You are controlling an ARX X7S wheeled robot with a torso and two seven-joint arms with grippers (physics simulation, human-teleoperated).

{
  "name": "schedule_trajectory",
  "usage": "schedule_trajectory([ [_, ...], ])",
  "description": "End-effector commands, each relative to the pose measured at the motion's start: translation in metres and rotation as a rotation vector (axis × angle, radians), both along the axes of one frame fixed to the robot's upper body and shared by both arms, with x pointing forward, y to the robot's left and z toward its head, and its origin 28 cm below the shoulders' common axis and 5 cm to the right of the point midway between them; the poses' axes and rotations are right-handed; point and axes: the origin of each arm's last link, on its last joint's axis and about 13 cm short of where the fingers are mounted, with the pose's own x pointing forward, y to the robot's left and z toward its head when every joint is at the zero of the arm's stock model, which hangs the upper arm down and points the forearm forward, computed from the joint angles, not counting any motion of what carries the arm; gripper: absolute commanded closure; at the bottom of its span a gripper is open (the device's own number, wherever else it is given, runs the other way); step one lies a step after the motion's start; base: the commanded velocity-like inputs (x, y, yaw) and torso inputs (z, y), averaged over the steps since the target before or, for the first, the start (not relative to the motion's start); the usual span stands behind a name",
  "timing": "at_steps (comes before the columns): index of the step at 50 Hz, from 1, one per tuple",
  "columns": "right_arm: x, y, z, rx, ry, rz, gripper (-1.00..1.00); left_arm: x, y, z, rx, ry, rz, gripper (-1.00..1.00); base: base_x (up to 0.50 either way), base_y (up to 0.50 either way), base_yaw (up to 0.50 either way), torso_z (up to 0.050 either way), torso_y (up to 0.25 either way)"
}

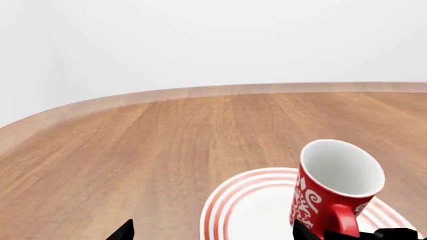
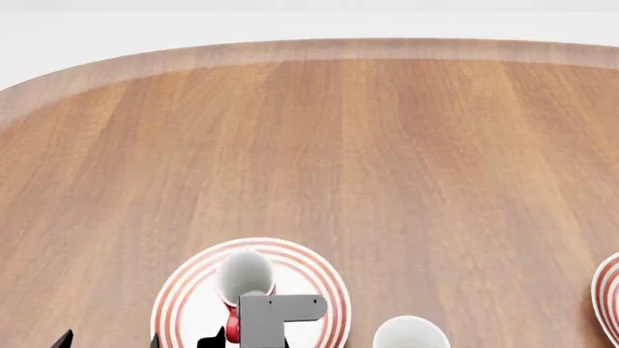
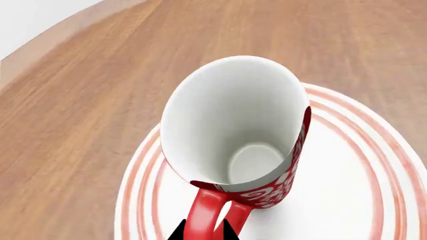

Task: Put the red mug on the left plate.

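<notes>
Wide bare bench (image 2: 387, 145) beyond the left plate (image 2: 184, 290), red mug (image 2: 242, 275) occupying the plate, white mug (image 2: 411, 335) close beside, second plate (image 2: 609, 293) far right.

— What sort of place is this?

— A bare rendered tabletop scene, laid out like a dining setting. A wood-grain bench (image 2: 387, 167) with a rounded edge stands before a plain white backdrop.

— What suggests dining?

— Only crockery: a red-ringed plate (image 2: 184, 297) carrying a red mug (image 1: 333, 185), a white mug (image 2: 411, 335) beside it, and another ringed plate (image 2: 609, 293) at the edge.
</notes>
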Motion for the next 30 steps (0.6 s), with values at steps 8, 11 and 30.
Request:
schedule_trajectory([
  [8,0.0047,0.0001,-0.0076,-0.041,-0.009,0.005,1.00,0.0004,0.0001,-0.0001,0.000,-0.001,0.000,-1.00,0.00,0.00,0.00,0.000,0.000],
  [11,0.0046,0.0002,-0.0083,-0.041,-0.007,0.005,1.00,0.0002,0.0003,0.0000,0.000,-0.001,0.000,-1.00,0.00,0.00,0.00,0.000,0.000],
  [30,0.0031,-0.0021,-0.0129,-0.056,0.003,0.000,1.00,0.0000,0.0002,0.0001,0.001,-0.002,0.001,-1.00,0.00,0.00,0.00,0.000,0.001],
])
